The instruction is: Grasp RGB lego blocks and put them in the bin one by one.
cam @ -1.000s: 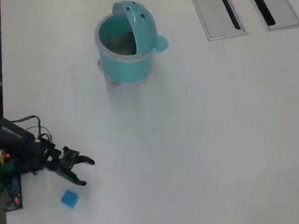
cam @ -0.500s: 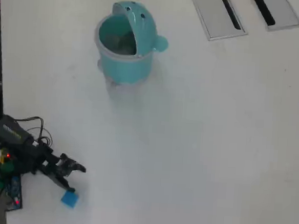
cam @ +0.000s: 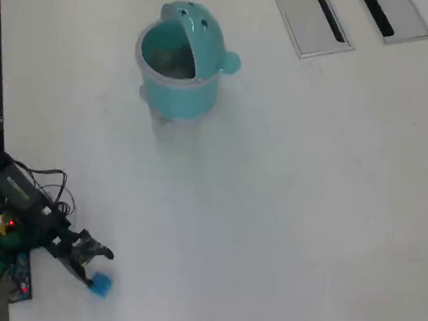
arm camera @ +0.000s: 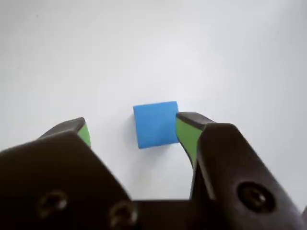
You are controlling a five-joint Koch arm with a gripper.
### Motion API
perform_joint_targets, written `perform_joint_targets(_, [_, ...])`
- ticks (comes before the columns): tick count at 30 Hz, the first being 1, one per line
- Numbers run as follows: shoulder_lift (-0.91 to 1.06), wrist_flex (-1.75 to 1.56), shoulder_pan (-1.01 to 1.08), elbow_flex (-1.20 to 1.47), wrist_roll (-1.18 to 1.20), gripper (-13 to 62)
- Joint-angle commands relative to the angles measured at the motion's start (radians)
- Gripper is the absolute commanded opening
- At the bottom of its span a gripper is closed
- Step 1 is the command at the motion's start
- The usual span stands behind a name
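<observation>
White counter (cam: 291,210) fills both views, plain and glossy. Near its lower left corner in the overhead view, the arm's tool (cam: 95,268) reaches down beside a small blue lego block (cam: 101,284). In the wrist view the tool (arm camera: 132,129) has its jaws spread apart with nothing between them; the blue block (arm camera: 155,123) lies flat on the counter just beyond the green-padded tips, close against the right-hand pad (arm camera: 185,135) and off centre in the gap. The teal bin (cam: 178,61) stands well apart toward the top of the overhead view, its domed lid tipped back and its mouth open. No red or yellow-green block is visible.

Likely risk: because the block sits off centre and ahead of the tips, closing now could nudge it away or pinch only a corner, letting it twist out. A weak grip might also drop it during the long carry to the bin.
</observation>
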Motion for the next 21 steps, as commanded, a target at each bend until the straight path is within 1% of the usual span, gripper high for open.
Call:
perform_joint_targets(1, [0.046,0.034,0.021,-0.029,-0.006,32.2])
perform_joint_targets(7, [0.021,0.06,0.08,-0.035,-0.017,32.1])
perform_joint_targets(14, [-0.015,0.054,0.089,-0.031,-0.018,31.4])
perform_joint_targets(21, [-0.104,-0.018,0.118,-0.003,-0.018,31.5])
